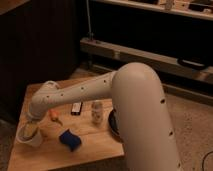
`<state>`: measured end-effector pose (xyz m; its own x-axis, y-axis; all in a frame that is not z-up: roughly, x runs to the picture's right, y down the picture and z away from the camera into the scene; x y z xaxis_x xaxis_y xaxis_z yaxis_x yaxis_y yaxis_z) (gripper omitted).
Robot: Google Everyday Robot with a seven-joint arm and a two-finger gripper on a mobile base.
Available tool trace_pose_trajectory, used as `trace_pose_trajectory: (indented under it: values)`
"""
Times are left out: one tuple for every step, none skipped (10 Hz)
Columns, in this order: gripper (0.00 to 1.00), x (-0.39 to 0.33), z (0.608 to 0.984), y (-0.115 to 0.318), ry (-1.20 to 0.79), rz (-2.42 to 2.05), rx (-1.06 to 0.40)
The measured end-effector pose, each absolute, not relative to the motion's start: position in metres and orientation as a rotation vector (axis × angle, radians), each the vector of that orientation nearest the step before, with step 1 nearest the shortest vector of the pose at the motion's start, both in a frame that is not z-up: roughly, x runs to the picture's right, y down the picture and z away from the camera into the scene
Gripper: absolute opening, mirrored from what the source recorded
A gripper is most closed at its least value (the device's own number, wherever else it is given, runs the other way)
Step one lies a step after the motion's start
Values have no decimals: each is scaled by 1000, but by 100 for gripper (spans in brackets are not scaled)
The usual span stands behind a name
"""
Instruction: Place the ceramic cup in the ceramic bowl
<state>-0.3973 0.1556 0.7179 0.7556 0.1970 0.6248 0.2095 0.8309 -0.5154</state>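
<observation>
The white ceramic cup [29, 137] stands on the wooden table [95, 145] near its front left corner. My gripper [31, 128] reaches down at the cup's rim from the white arm [75, 95] that crosses the table. The black ceramic bowl [114, 126] sits at the table's right side, mostly hidden behind the arm's large white body; only its left edge shows.
A small white shaker [97, 112] stands mid-table. A blue object [70, 139] lies in front of it, a small orange item [54, 116] to the left, and a dark flat object [76, 108] behind. Dark shelving stands beyond the table.
</observation>
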Motion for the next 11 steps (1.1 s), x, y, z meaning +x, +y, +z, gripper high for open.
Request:
trace_pose_trajectory:
  values:
    - [58, -398, 718, 156, -722, -18, -601]
    - [45, -399, 718, 158, -715, -37, -597]
    - [37, -400, 718, 159, -710, -50, -593]
    - [28, -401, 717, 161, -706, -67, -588]
    - [16, -401, 715, 163, -702, -94, -581]
    - [8, -402, 712, 164, -700, -115, -576]
    - [1, -403, 708, 165, -700, -145, -569]
    - [0, -403, 703, 166, -697, -171, -563]
    - [0, -403, 698, 165, -699, -198, -554]
    - [0, -401, 694, 164, -700, -216, -549]
    - [0, -401, 691, 164, -700, -228, -548]
